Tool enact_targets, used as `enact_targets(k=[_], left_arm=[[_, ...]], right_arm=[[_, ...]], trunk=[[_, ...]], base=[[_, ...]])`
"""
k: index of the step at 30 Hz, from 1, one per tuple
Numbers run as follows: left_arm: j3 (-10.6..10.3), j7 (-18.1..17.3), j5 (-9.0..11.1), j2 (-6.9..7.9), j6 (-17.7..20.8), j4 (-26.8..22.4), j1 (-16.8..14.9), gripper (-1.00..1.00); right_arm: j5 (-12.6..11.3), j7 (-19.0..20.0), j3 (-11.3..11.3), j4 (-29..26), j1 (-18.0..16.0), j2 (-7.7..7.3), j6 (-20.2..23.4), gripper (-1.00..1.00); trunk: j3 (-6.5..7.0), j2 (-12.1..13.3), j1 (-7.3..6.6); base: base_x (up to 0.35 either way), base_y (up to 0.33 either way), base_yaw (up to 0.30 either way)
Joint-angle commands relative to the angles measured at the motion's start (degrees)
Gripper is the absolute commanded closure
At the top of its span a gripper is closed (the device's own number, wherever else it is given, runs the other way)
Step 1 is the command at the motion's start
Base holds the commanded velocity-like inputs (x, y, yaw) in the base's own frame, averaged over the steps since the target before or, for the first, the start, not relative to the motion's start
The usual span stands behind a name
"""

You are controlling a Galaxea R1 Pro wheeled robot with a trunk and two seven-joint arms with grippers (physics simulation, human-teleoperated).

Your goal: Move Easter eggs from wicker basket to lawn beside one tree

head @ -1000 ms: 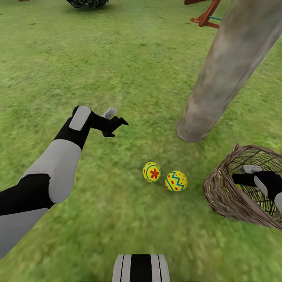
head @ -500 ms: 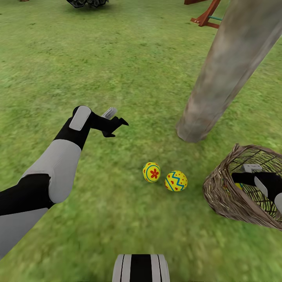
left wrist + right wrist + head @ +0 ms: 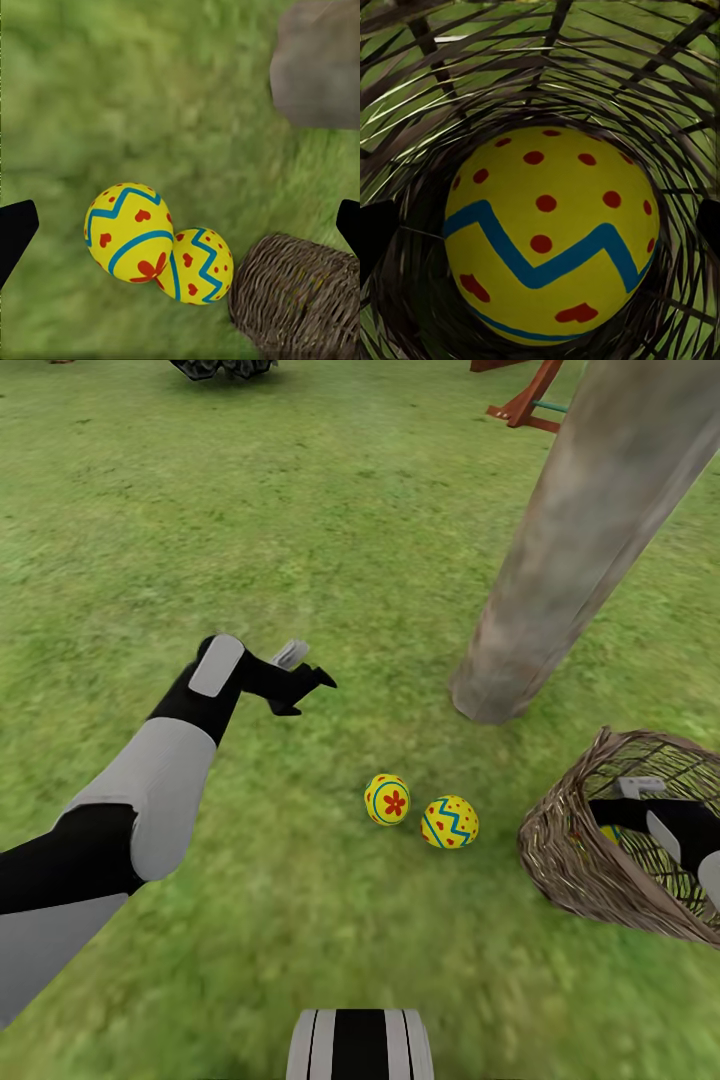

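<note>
Two yellow Easter eggs (image 3: 387, 799) (image 3: 449, 821) lie side by side on the lawn (image 3: 300, 540), a short way in front of the thick pale tree (image 3: 545, 590). They also show in the left wrist view (image 3: 127, 232) (image 3: 199, 266). My left gripper (image 3: 305, 685) hovers open above the grass, to the left of them. The wicker basket (image 3: 570, 850) stands upright at the right with my right arm (image 3: 675, 830) reaching inside. A third egg (image 3: 551, 232) rests at the basket's bottom, and my right gripper (image 3: 540, 229) is open, one dark fingertip (image 3: 375, 232) on each side, apart from it.
A red wooden playset leg (image 3: 525, 400) stands at the far back right. A dark bush (image 3: 220, 368) sits at the far back. Open grass stretches to the left and ahead. My base (image 3: 360, 1045) shows at the near edge.
My left arm has shifted slightly toward the eggs. My right arm has settled a little deeper into the basket. The eggs and basket have not moved.
</note>
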Motion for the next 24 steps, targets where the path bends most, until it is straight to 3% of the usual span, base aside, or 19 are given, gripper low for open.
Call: enact_targets(k=[1,24], left_arm=[[0.34,0.57,0.49,-0.08,0.18,-0.02,-0.03,-1.00],[0.34,0.65,0.32,-0.14,0.16,1.97,-0.03,-1.00]], right_arm=[[-0.59,0.04,0.48,-0.09,-0.01,-0.10,0.04,-1.00],[-0.41,0.00,0.48,0.18,-0.01,-0.23,0.10,-1.00]], trunk=[[-0.04,-0.01,-0.01],[-0.04,-0.01,-0.01]], base=[[0.000,0.000,0.000],[0.022,-0.013,0.000]])
